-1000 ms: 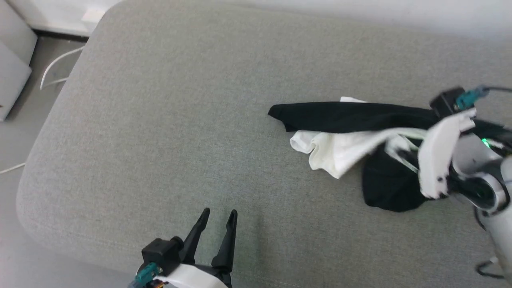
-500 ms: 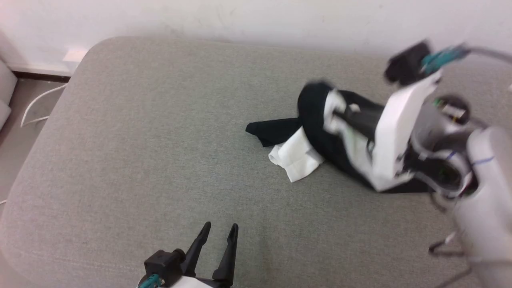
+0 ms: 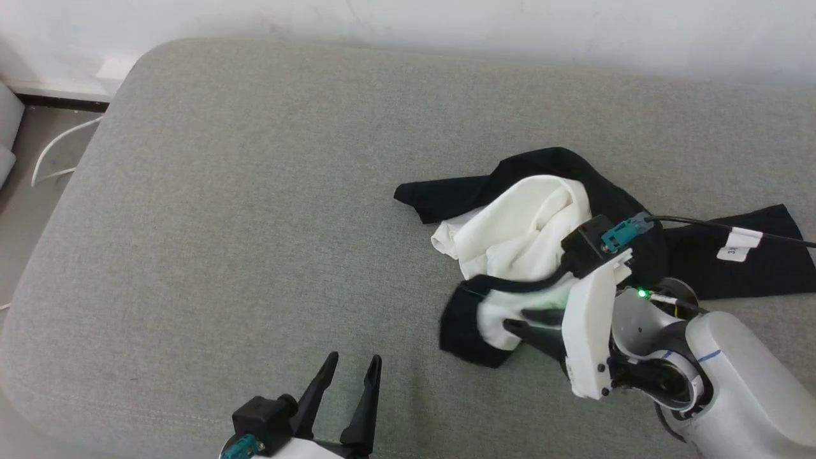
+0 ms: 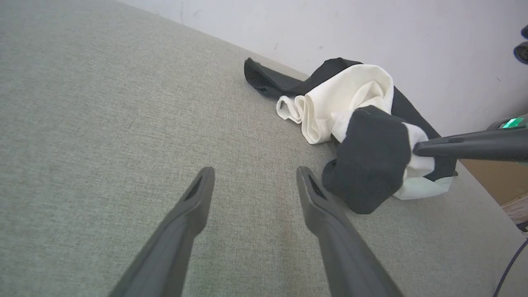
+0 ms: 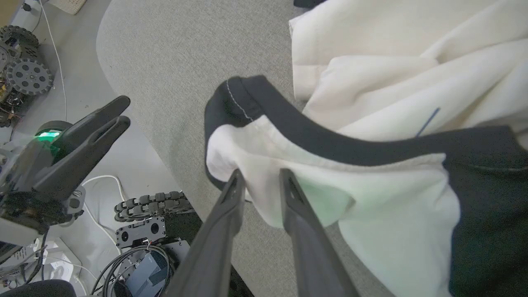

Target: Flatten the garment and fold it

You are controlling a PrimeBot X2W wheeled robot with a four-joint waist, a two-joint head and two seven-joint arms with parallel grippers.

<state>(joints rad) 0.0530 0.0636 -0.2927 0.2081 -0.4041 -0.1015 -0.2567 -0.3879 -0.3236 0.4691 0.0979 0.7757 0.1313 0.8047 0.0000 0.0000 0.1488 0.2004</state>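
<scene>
Garment (image 3: 529,236) bunched, unflattened, unfolded. My right gripper (image 5: 260,176) barely parted at white fold, hold unclear; left gripper (image 3: 349,364) wide apart.

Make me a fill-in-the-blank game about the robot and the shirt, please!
1. The shirt lies crumpled on a ___ cushion.
2. The shirt is white and ___.
3. The left pincer is ___, with nothing between its fingers.
4. The tips of the right pincer touch the ___ part of the shirt.
Missing words: grey, black, open, white.
</scene>
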